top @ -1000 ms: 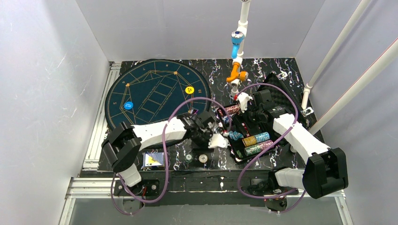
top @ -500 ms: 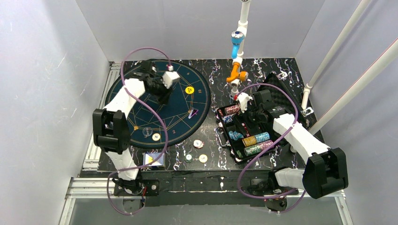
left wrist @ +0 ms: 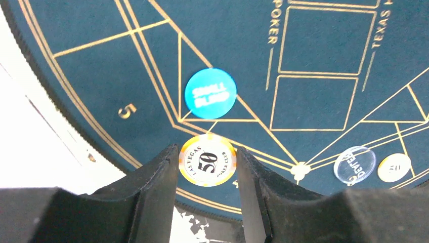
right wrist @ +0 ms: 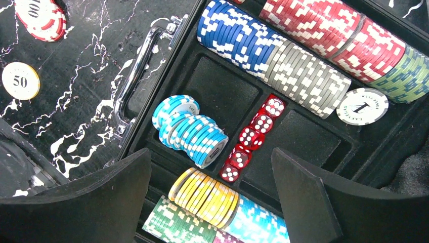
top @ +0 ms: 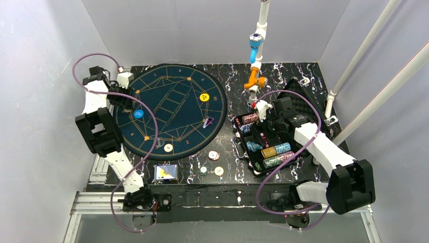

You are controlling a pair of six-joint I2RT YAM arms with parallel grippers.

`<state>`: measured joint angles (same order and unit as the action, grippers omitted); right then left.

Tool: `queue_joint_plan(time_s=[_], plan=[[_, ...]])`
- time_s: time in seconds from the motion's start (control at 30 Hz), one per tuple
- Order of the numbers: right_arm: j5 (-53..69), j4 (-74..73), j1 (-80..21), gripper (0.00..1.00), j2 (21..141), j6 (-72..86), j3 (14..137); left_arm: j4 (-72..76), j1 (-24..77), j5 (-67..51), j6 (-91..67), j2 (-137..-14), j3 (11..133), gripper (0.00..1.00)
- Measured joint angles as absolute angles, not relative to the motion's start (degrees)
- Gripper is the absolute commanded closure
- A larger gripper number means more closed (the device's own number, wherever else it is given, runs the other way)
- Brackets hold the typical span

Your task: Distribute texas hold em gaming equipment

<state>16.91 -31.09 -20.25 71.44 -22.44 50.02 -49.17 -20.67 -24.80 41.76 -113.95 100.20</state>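
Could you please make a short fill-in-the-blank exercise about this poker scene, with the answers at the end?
1. The chip held by the left hand shows the number ____.
2. The blue disc on the mat reads SMALL ____.
3. The dice in the case are ____ in colour.
Answers: 50; BLIND; red.

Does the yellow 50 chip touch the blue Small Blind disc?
Apart. The left wrist view shows dark mat between the yellow 50 chip and the blue Small Blind disc.
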Motion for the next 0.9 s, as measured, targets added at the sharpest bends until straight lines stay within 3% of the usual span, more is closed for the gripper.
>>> queue_joint_plan(time_s=[0.53,0.9], plan=[[17.3,-31.1,-20.3,0.04,71.6,-22.5,50.0,-48.9,-24.0,-23.1,44.1,-117.7,97.8,0.81],[17.4,-31.1,-20.3,0.04,72.2,-22.5,50.0,-47.1,-24.0,-21.3,43.2,-121.7,97.0,0.73]])
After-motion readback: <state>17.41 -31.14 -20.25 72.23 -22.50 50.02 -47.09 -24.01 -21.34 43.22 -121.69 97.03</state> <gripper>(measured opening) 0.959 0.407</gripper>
